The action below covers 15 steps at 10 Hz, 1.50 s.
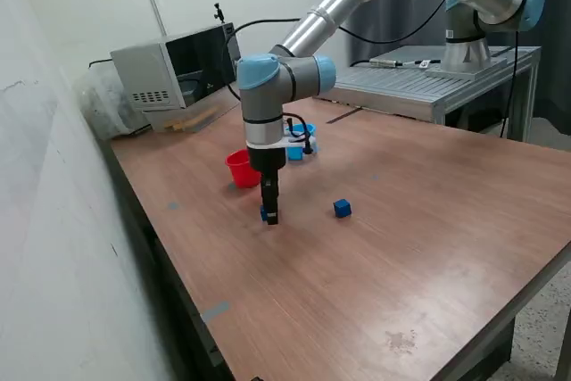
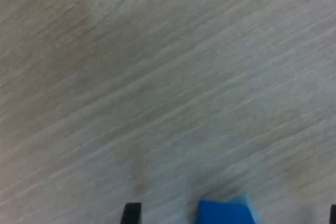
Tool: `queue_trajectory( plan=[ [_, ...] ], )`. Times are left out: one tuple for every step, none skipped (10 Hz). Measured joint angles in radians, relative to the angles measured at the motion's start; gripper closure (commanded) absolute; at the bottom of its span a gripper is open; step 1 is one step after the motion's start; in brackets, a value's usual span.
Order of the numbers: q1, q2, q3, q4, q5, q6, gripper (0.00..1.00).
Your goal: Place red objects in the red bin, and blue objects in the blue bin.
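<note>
Exterior view: I am lowering the black two-finger gripper (image 1: 269, 214), fingers spread wide, around one small dark-blue cube (image 2: 226, 213); a second blue cube (image 1: 342, 209) is lying at three o'clock, unsorted; the red plastic cup (image 1: 239, 169) and light-blue plastic cup (image 1: 298, 145) are waiting behind.

Blue cup (image 1: 302, 142) mostly hidden behind the arm's wrist, red cup (image 1: 239, 169) partly covered by the gripper (image 1: 270, 214), 1 blue cube (image 2: 227, 213) cut off by the wrist view's edge and blurred, finger spacing unclear.
</note>
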Motion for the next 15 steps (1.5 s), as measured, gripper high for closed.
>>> queue_trajectory(
  plan=[
    [-0.001,0.002,-0.001,-0.001,0.000,0.000,0.00],
    [-0.002,0.003,-0.002,-0.001,0.000,0.000,1.00],
    [-0.003,0.003,-0.002,-0.001,-0.001,0.000,1.00],
    [-0.005,0.004,-0.004,-0.001,-0.006,0.000,1.00],
    [-0.005,0.004,-0.007,-0.002,-0.020,0.000,1.00],
    [-0.005,0.004,-0.010,-0.003,-0.035,0.000,1.00],
    [-0.006,0.004,-0.013,-0.003,-0.044,0.000,1.00],
    [-0.007,0.004,-0.019,-0.003,-0.050,0.000,1.00],
    [-0.008,0.001,-0.022,-0.003,-0.052,0.000,1.00],
    [-0.009,-0.012,-0.018,-0.002,-0.054,-0.001,1.00],
    [-0.011,-0.042,-0.006,-0.002,-0.055,-0.003,1.00],
    [-0.011,-0.088,0.016,0.000,-0.055,-0.006,1.00],
    [-0.018,-0.144,0.054,0.006,-0.056,-0.009,1.00],
    [-0.031,-0.209,0.116,0.020,-0.056,-0.015,1.00],
    [-0.048,-0.273,0.189,0.040,-0.057,-0.025,1.00]
  ],
)
